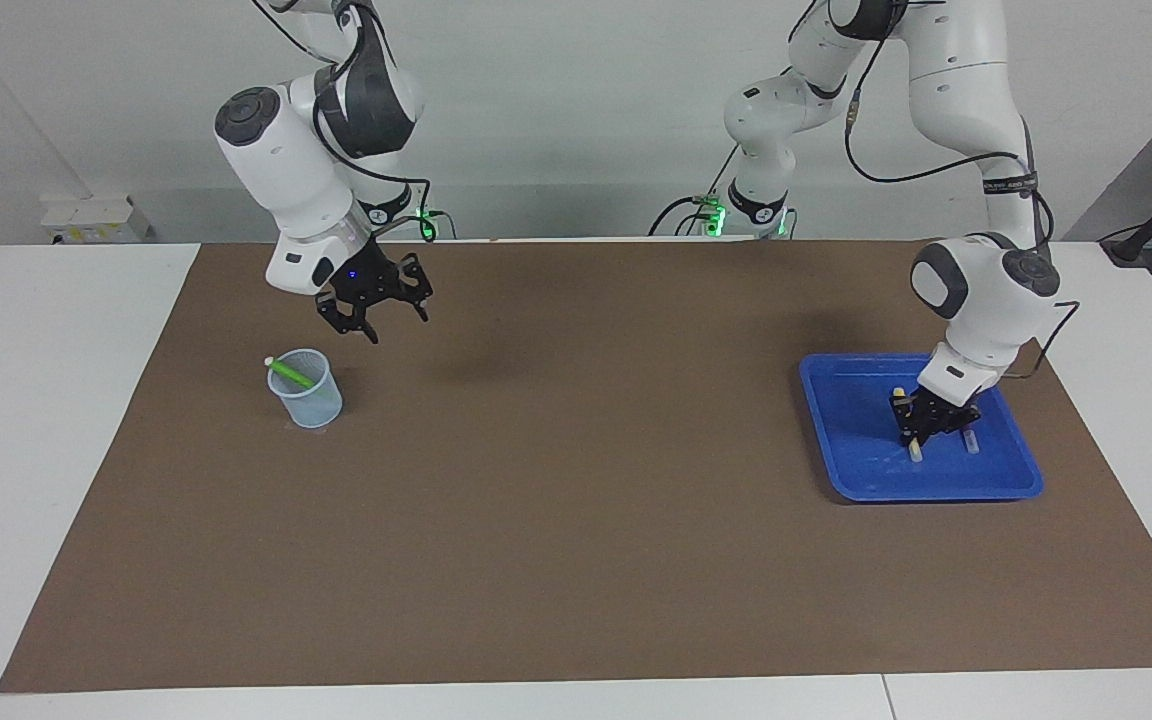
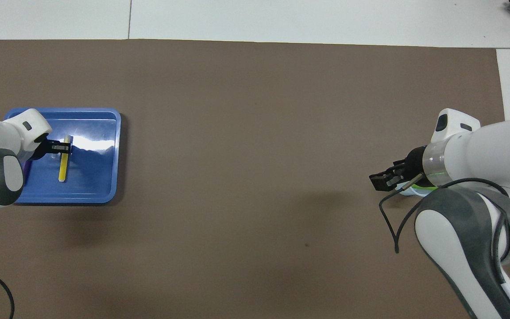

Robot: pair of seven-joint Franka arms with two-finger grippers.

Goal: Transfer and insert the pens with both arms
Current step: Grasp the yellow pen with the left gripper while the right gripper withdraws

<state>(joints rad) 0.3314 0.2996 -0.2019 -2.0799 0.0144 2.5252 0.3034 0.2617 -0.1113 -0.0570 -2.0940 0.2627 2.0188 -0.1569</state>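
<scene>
The brown mat (image 1: 576, 500) over the counter (image 1: 56, 450) looks matt and faintly fibrous, like card or felt (which of the two cannot be told). The counter itself is smooth white laminate. The blue tray (image 2: 104, 177) is glossy plastic, with a bright glare streak on its floor. The cup (image 1: 306, 395) is thin, translucent bluish plastic. The arms (image 1: 286, 180) have smooth, slightly shiny white shells with dark grey caps.
</scene>
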